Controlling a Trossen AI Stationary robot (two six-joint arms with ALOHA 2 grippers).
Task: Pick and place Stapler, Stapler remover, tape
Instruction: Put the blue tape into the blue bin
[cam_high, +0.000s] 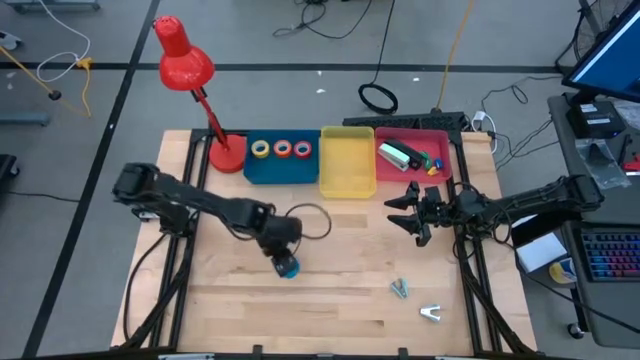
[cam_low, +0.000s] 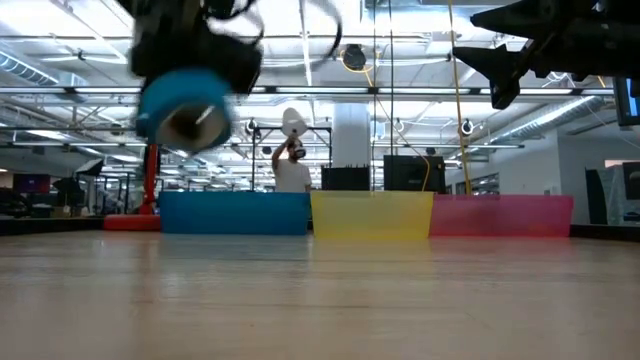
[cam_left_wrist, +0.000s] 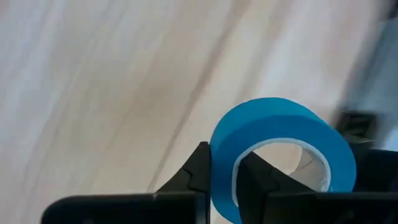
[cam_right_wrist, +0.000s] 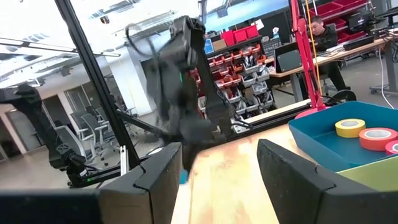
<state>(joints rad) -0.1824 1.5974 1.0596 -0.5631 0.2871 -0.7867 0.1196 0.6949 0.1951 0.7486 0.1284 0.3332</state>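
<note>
Lower centre-left of the high view, the left pincer (cam_high: 285, 262) is clamped on the blue ring-shaped tape roll (cam_high: 288, 266), lifted off the wooden counter (cam_high: 330, 290); right pincer (cam_high: 412, 213) hangs wide at centre-right; no legible writing

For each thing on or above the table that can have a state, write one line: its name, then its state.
blue tape roll: gripped, lifted off the table
left gripper: shut on the roll's wall
right gripper: open, empty
blue bin: holds yellow, orange and red rolls
yellow bin: empty
red desk lamp: upright
</note>
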